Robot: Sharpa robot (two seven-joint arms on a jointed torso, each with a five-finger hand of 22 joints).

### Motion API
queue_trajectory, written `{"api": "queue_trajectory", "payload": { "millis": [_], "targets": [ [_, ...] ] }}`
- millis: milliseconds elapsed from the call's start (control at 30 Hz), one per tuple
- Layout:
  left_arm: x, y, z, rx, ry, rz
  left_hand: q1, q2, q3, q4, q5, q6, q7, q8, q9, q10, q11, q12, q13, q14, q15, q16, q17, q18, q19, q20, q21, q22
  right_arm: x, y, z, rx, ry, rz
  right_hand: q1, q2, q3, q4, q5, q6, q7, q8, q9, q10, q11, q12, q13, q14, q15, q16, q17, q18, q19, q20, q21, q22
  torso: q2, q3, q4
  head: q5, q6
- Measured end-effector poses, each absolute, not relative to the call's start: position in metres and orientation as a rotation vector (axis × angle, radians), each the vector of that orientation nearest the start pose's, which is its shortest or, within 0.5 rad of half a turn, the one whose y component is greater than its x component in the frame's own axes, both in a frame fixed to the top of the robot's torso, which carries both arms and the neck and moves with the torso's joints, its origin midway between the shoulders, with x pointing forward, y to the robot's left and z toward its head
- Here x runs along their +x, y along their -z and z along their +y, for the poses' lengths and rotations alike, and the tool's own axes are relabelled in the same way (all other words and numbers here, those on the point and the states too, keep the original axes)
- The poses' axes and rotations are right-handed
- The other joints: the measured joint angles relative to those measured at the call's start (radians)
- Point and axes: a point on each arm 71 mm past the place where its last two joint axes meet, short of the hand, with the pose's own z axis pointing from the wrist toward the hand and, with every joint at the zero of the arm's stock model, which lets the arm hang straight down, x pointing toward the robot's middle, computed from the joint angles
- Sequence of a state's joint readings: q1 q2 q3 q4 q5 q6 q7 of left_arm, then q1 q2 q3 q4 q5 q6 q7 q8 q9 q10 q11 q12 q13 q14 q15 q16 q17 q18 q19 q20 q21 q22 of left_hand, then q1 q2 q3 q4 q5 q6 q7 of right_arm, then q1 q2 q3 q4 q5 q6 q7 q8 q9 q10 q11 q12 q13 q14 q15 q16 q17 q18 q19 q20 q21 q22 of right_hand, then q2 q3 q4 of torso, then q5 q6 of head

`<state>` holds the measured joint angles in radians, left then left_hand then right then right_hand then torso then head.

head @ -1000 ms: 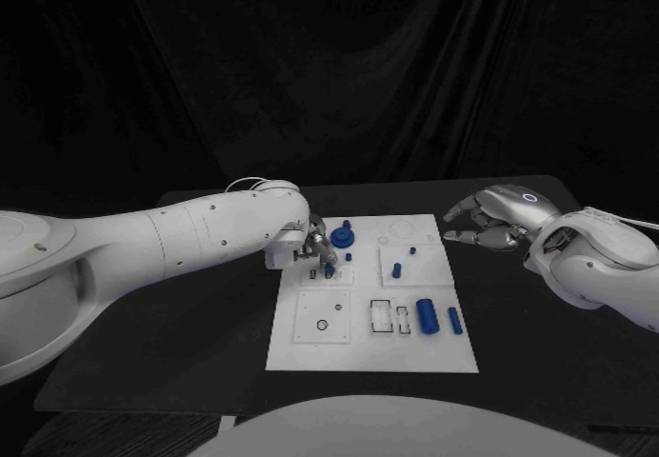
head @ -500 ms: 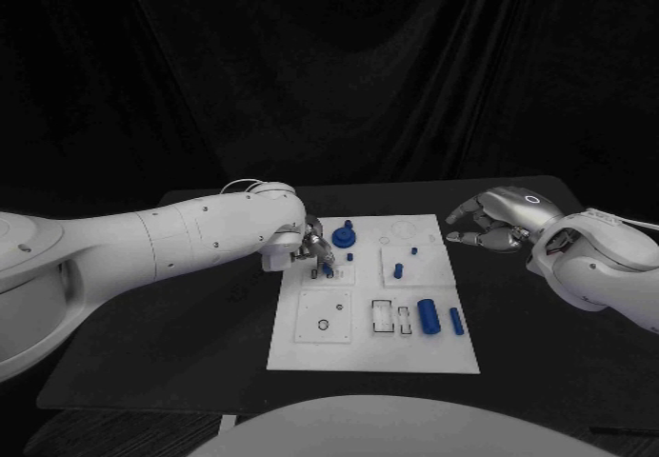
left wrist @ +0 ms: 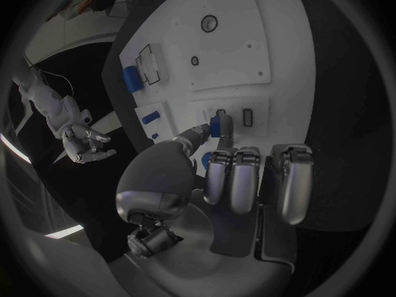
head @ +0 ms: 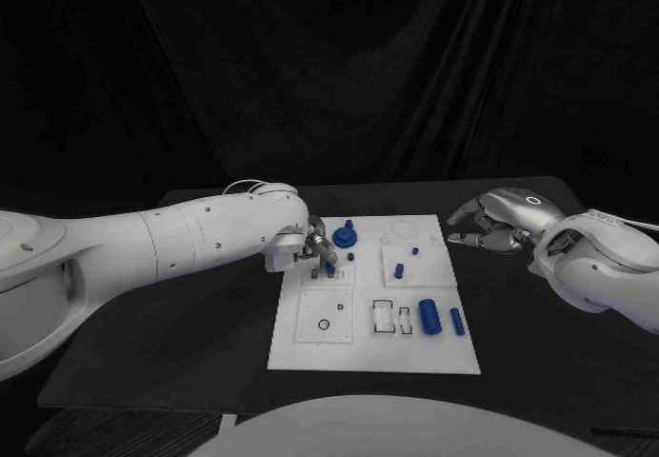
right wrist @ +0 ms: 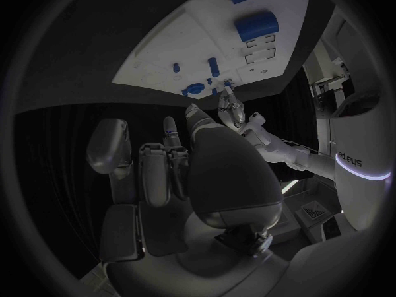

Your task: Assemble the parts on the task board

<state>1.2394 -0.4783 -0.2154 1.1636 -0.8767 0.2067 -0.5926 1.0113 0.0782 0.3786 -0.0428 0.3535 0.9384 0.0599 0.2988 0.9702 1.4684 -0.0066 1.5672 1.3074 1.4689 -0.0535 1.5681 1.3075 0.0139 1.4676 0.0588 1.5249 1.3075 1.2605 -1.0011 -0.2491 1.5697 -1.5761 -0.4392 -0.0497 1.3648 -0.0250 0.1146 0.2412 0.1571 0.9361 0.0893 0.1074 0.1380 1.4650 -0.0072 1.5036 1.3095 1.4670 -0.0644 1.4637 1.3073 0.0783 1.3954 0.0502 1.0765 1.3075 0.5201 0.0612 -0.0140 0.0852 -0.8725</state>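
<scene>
1 small blue part [left wrist: 220,125] sits pinched between the left hand's [head: 314,249] thumb and fingertip over the far-left slots of the task board [head: 309,352] — stiff, light, likely slick plastic, best gripped by its flat sides. The right hand [head: 491,227] hovers off the board's right edge, fingers curled loosely, holding nothing

Dim scene against black drapes, task board [head: 370,324] the brightest surface, soft sheen on white arms, wrist views fisheye-bent, rims darkened and blurred.
</scene>
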Motion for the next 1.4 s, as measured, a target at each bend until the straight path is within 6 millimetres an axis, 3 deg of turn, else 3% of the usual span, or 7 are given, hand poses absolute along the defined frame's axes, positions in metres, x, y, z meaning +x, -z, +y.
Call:
{"api": "queue_trajectory", "payload": {
  "millis": [1167,1233,1333,1400],
  "targets": [
    [0.498,0.296,0.146,-0.25,0.278,2.566,-0.015,-0.007,0.023,0.003,0.004,0.0,0.003,-0.014,0.001,0.0,0.0,0.0,0.0,0.0,0.0,0.0,0.0,0.0,0.0,0.0,-0.008,0.0,0.45,0.219,-0.267,-0.29,-0.498,1.663,0.0,0.0,0.0,0.0,0.0,0.004,0.004,0.0,0.0,0.0,0.0,-0.023,0.0,0.0,0.0,-0.008,0.0,0.0,-0.004,0.004,-0.008,0.0,-0.001,-0.0012,-0.0003,0.006,0.0],
    [0.498,0.296,0.147,-0.251,0.278,2.566,-0.016,-0.008,0.031,0.003,-0.02,0.0,0.003,-0.021,0.003,0.0,0.0,0.0,0.0,0.0,0.0,0.0,0.0,0.0,0.0,0.0,-0.008,0.0,0.45,0.219,-0.267,-0.29,-0.498,1.663,0.0,0.0,0.0,0.0,0.0,0.004,0.004,0.0,0.0,0.0,0.0,-0.023,0.0,0.0,0.0,-0.008,0.0,0.0,-0.004,0.004,-0.008,0.0,-0.001,-0.0012,-0.0005,0.006,0.0],
    [0.498,0.297,0.147,-0.254,0.275,2.565,-0.042,-0.013,0.015,0.029,-0.133,0.003,-0.002,-0.05,-0.006,0.0,0.0,0.0,0.0,0.0,0.0,0.0,0.0,0.0,0.0,0.0,-0.013,0.0,0.45,0.219,-0.267,-0.29,-0.498,1.664,0.0,0.0,0.0,0.0,0.0,0.004,0.004,0.0,0.0,0.0,0.0,-0.023,0.0,0.0,0.0,-0.008,0.0,0.0,-0.004,0.004,-0.008,0.0,-0.001,-0.0012,-0.0007,0.006,0.0],
    [0.498,0.298,0.148,-0.256,0.273,2.566,-0.049,-0.02,-0.002,0.047,-0.164,0.013,0.002,-0.061,-0.015,-0.004,0.004,0.0,0.0,0.0,0.0,0.0,0.0,0.0,0.0,0.0,-0.017,0.0,0.45,0.219,-0.267,-0.29,-0.497,1.665,0.0,0.0,0.0,0.0,0.0,0.004,0.004,-0.004,0.0,0.0,0.0,-0.029,0.0,0.0,0.0,-0.008,0.0,0.0,-0.004,0.004,-0.008,0.0,-0.001,-0.0011,-0.0007,0.006,0.0]
  ]
}}
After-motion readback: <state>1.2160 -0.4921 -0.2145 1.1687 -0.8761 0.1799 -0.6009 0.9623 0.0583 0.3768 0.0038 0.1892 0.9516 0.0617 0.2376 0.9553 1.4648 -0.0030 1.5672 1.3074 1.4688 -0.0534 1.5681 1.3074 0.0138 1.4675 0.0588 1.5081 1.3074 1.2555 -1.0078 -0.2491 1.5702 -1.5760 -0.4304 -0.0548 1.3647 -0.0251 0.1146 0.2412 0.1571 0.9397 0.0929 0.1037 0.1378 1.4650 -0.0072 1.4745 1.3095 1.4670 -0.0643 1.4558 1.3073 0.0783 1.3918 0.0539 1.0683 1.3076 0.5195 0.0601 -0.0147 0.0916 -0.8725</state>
